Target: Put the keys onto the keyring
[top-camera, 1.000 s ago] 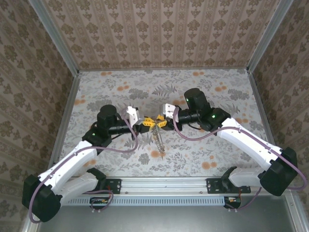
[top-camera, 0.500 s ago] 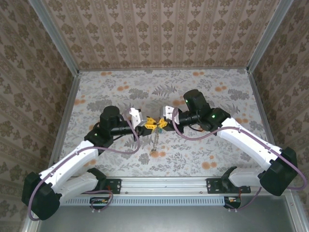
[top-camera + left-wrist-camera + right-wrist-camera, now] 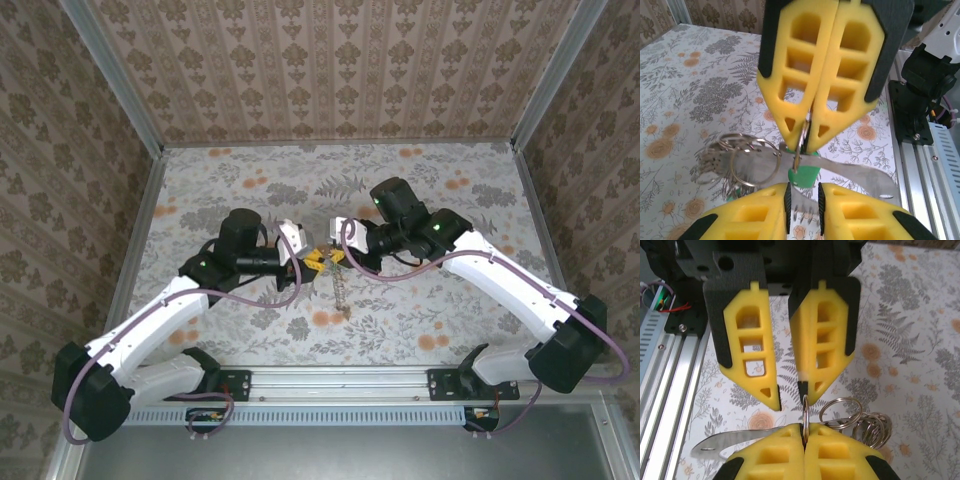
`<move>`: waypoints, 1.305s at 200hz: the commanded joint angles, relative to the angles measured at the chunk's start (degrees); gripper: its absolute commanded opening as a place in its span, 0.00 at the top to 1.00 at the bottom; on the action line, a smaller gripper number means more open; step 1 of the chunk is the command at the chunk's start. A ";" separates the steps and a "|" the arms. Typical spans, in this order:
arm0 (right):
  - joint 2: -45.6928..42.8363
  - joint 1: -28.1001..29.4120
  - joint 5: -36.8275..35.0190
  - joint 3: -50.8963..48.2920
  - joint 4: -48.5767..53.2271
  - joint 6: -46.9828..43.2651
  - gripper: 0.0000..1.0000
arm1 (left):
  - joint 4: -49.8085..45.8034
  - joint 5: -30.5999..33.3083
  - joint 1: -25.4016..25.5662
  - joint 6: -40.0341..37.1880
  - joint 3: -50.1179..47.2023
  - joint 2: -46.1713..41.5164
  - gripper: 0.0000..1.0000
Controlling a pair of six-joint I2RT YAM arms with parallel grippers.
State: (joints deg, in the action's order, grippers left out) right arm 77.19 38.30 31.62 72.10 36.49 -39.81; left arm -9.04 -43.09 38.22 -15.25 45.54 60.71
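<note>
The keyring (image 3: 804,412), a thin metal hoop seen edge-on, is pinched between my right gripper's (image 3: 804,432) shut yellow fingers. A green-headed key (image 3: 804,176) and a cluster of silver rings (image 3: 742,160) hang from it, with a long flat metal strip (image 3: 860,174) crossing below. My left gripper (image 3: 802,200) faces it tip to tip, open by a narrow gap, and a toothed key blade shows in that gap. From above, the left gripper (image 3: 303,256) and right gripper (image 3: 333,252) meet at the keyring above the table's middle.
The metal strip (image 3: 344,293) dangles below the bunch over the floral tabletop (image 3: 420,190). Aluminium rails (image 3: 330,385) and both arm bases line the near edge. Patterned walls close in the left, right and far sides.
My left gripper has opened from shut, and my right gripper has closed on the ring. Both grippers and the bunch shifted slightly down, and the dangling strip swung right.
</note>
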 commanded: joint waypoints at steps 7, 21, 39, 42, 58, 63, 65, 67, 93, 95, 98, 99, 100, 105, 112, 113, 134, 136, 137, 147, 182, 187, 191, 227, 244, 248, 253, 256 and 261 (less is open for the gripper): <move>-0.37 0.80 -0.32 1.07 0.19 -1.72 1.00 | 0.94 -0.16 0.28 0.77 2.33 -0.09 0.76; -0.64 0.80 -0.43 0.68 -0.28 -1.60 1.00 | 2.06 -0.45 0.25 1.42 2.19 -0.41 0.76; -0.70 0.93 -0.49 0.59 -0.28 -1.50 1.00 | 2.45 -1.68 0.22 1.80 2.56 -0.50 0.76; -0.69 0.98 -0.50 0.59 -0.28 -1.50 1.00 | 2.40 -1.92 0.26 1.80 2.67 -0.36 0.76; -0.70 1.39 -0.39 0.46 -0.50 -1.55 1.00 | 2.02 -2.25 0.30 1.72 3.23 0.15 0.77; -0.69 1.55 -0.32 0.44 -0.60 -1.63 1.00 | 1.80 -1.96 0.33 1.70 3.43 0.45 0.79; -0.69 1.59 -0.26 0.40 -0.67 -1.62 1.00 | 1.62 -1.79 0.36 1.64 3.53 0.53 0.80; -0.78 1.60 -0.24 0.41 -0.75 -1.59 1.00 | 1.47 -1.77 0.34 1.54 3.55 0.59 0.81; -0.75 1.82 0.39 0.28 -1.09 -1.36 1.00 | 0.59 -2.10 0.44 0.51 4.15 1.17 1.00; -0.82 1.81 0.40 0.29 -1.08 -1.37 1.00 | 0.64 -2.09 0.45 0.49 4.17 1.17 1.00; -0.83 1.85 0.34 0.20 -1.15 -1.40 1.00 | 0.68 -2.18 0.44 0.48 4.20 1.12 1.00; -0.87 1.81 0.31 0.18 -1.15 -1.41 1.00 | 0.69 -2.18 0.45 0.44 4.16 1.10 1.00; -0.88 1.79 0.30 0.16 -1.16 -1.41 1.00 | 0.73 -2.22 0.41 0.41 4.14 1.09 1.00; -1.09 1.77 0.29 -0.08 -1.29 -1.41 1.00 | 0.98 -2.47 0.45 0.35 4.20 0.99 1.00; -1.46 1.70 0.31 -0.60 -1.70 -1.32 0.97 | 1.45 -2.88 0.43 0.33 4.03 0.78 1.00; -1.53 1.69 0.26 -0.71 -1.74 -1.32 0.95 | 1.55 -3.01 0.44 0.36 3.99 0.75 1.00; -4.05 0.02 2.33 -4.31 -5.43 0.81 0.81 | 6.19 -5.69 0.45 1.26 1.95 -0.65 1.00; -4.37 -0.29 2.73 -4.61 -6.73 1.25 0.80 | 6.79 -5.97 0.45 1.38 1.66 -0.76 1.00; -4.52 -0.44 2.96 -4.82 -7.02 1.37 0.80 | 7.12 -6.05 0.45 1.46 1.49 -0.85 1.00; -5.77 -1.83 4.81 -6.14 -8.60 2.83 0.77 | 10.08 -7.44 0.36 2.47 0.31 -1.51 1.00; -8.92 -3.58 7.70 -8.77 -9.46 4.54 0.72 | 16.10 -9.43 0.18 5.39 -1.58 -1.91 1.00; -9.26 -3.54 7.75 -9.09 -9.61 4.65 0.72 | 16.93 -9.75 0.15 5.61 -1.81 -1.91 1.00; -9.38 -3.58 7.74 -9.33 -9.80 4.80 0.72 | 17.56 -9.96 0.19 5.82 -2.00 -1.91 1.00; -9.67 -3.68 8.73 -10.44 -11.65 6.45 0.79 | 22.49 -9.88 0.19 7.76 -3.82 -1.92 1.00; -8.80 -3.68 9.89 -10.09 -11.79 6.67 0.87 | 23.67 -9.65 0.23 8.13 -4.03 -1.58 1.00; -8.56 -3.68 10.17 -9.98 -11.87 6.74 0.87 | 23.81 -9.64 0.27 8.13 -3.97 -1.49 1.00; -8.39 -3.68 10.50 -10.12 -12.09 6.85 0.89 | 24.05 -9.49 0.24 8.13 -3.97 -1.38 1.00; -8.29 -3.68 10.68 -10.13 -12.32 7.00 0.89 | 24.13 -9.36 0.27 8.19 -3.97 -1.31 1.00; -8.14 -3.68 10.97 -10.29 -12.78 7.32 0.89 | 24.41 -9.15 0.36 8.30 -4.05 -1.25 1.00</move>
State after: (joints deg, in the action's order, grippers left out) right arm 68.34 34.74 38.89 62.43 26.48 -34.04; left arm 9.37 -50.59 38.22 -8.56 41.58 60.23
